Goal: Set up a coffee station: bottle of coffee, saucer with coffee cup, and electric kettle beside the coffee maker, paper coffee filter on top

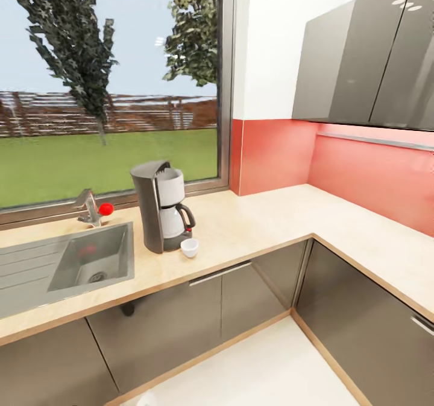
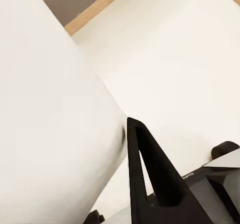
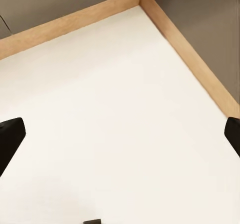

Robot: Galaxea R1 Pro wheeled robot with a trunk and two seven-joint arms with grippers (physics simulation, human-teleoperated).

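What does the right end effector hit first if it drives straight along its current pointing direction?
Most likely the pale floor: the right end effector, its fingers wide apart, points down at bare floor short of the wooden plinth corner. Nothing intervenes, though depth is unclear.

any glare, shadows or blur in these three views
Head view: even daylight, sharp; the wall cabinets reflect glossy highlights and the coffee maker casts hardly any shadow. Left wrist view: a washed-out white surface, one dark finger crisp. Right wrist view: flat, shadowless white floor between the right pincer's fingertips.
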